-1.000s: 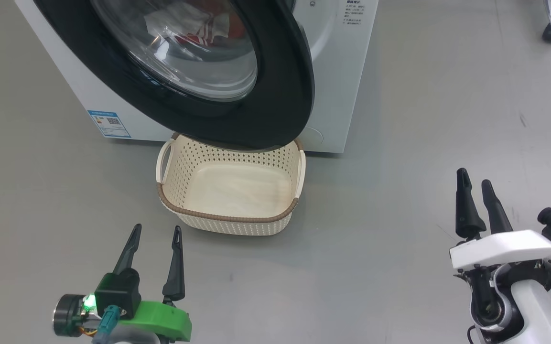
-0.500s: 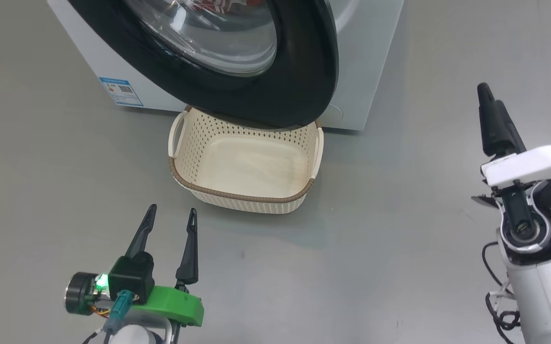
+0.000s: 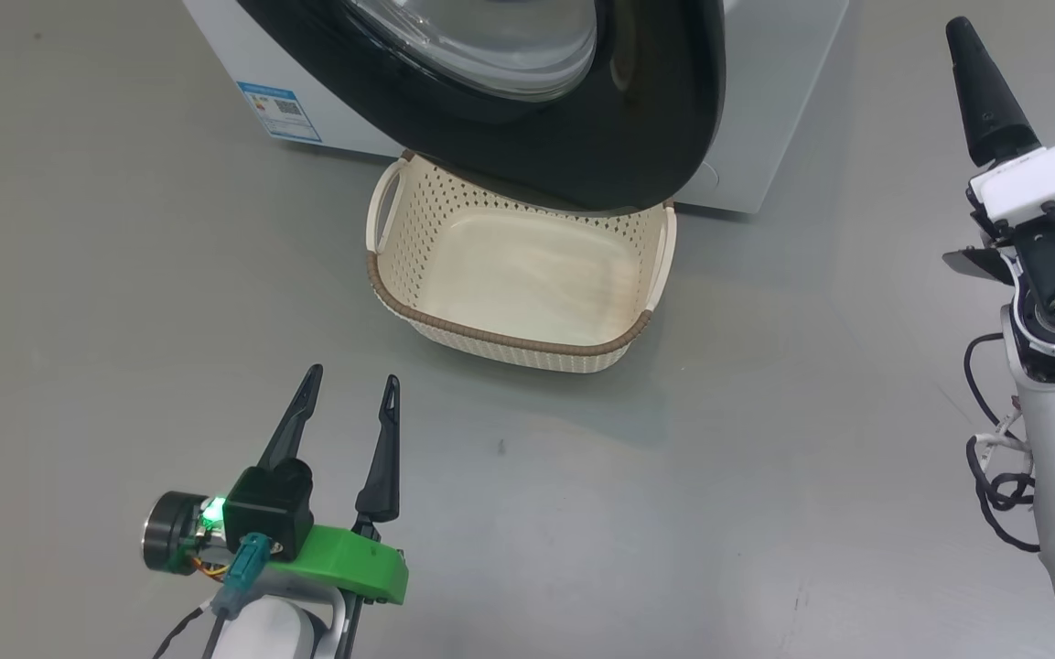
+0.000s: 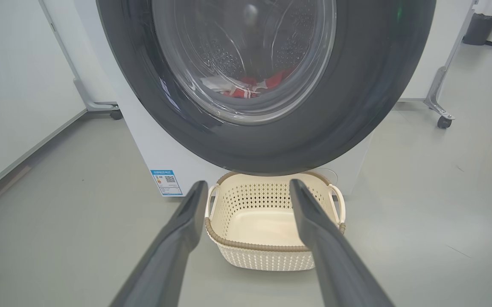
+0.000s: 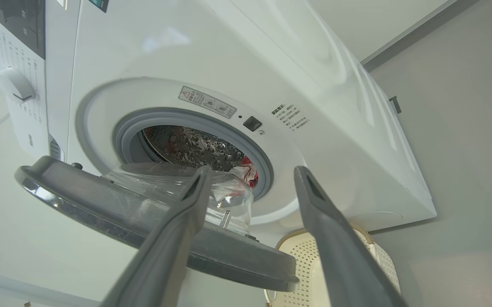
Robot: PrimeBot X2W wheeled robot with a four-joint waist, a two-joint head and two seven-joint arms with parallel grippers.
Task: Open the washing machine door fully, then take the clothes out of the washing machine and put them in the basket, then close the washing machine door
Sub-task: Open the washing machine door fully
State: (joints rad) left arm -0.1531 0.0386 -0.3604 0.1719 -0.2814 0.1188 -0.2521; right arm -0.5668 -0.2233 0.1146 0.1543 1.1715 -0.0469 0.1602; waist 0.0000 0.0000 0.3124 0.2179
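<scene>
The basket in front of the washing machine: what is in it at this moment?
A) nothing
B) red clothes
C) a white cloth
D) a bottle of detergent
A: the basket shows a bare cream bottom, while the red and white clothes are seen through the glass of the door, inside the machine.

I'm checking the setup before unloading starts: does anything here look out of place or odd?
Nothing spilled or damaged. One oddity: the washing machine door is only partly open, its black rim hanging over the back of the empty basket, likely in the way of the clothes inside.
</scene>
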